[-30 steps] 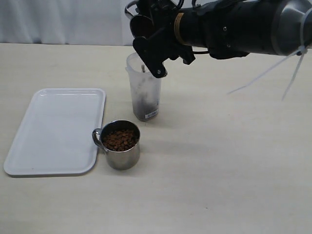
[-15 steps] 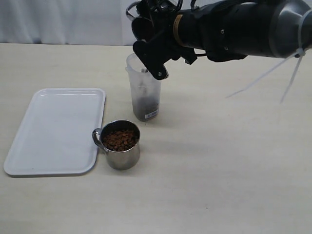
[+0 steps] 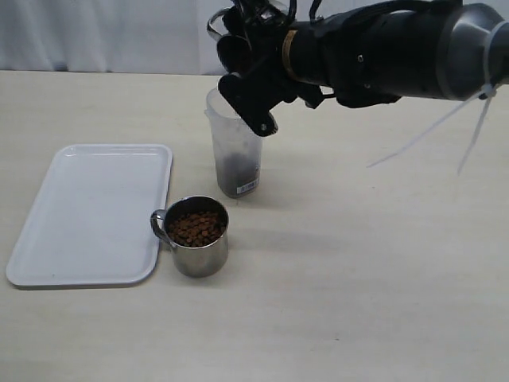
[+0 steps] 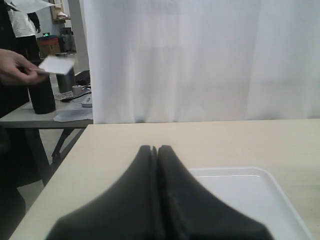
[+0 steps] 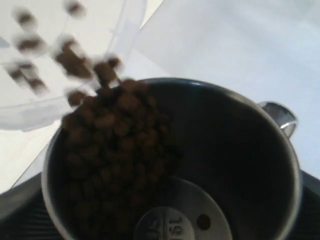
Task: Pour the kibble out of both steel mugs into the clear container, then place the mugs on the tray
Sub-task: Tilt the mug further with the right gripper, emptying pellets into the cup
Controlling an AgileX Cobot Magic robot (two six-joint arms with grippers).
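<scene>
My right gripper [image 3: 243, 70] is shut on a steel mug [image 3: 228, 36], held tipped above the clear container [image 3: 236, 147]. In the right wrist view kibble [image 5: 115, 140] slides over the mug's [image 5: 240, 150] lip and blurred pellets fall past the container rim [image 5: 122, 30]. A dark layer of kibble [image 3: 237, 170] lies in the container's bottom. The second steel mug [image 3: 199, 240] stands upright in front of the container, full of kibble [image 3: 195, 228], beside the white tray [image 3: 87, 211]. My left gripper [image 4: 156, 148] is shut and empty, held over the table near the tray [image 4: 240, 195].
The right arm [image 3: 382, 52] stretches across the back right of the table. White curtains hang behind the table. In the left wrist view a person [image 4: 15, 70] stands at another desk beyond the table's edge.
The right gripper with its mug has shifted slightly while staying tipped over the container. The standing mug, tray and container have not moved.
</scene>
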